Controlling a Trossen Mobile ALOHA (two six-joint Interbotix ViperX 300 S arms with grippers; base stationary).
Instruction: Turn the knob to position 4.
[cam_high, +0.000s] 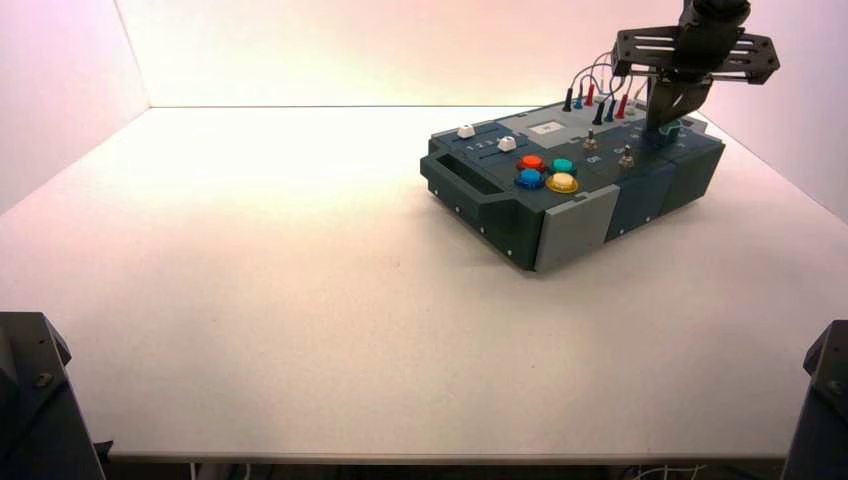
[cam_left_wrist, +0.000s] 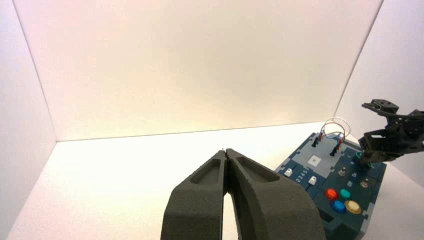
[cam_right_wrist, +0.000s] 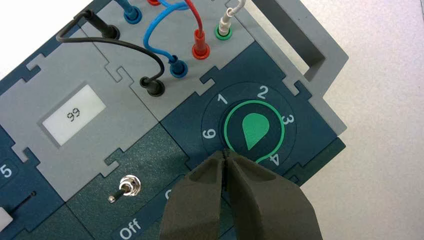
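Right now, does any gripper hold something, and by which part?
Nothing is held. The right gripper hangs shut just above the green knob, beside its ring, gripping nothing. The left gripper is shut and empty, away from the box.

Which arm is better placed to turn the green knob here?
Right. The right gripper hangs directly over the box beside the knob, fingers shut. The left gripper, also shut, sits far back from the box.
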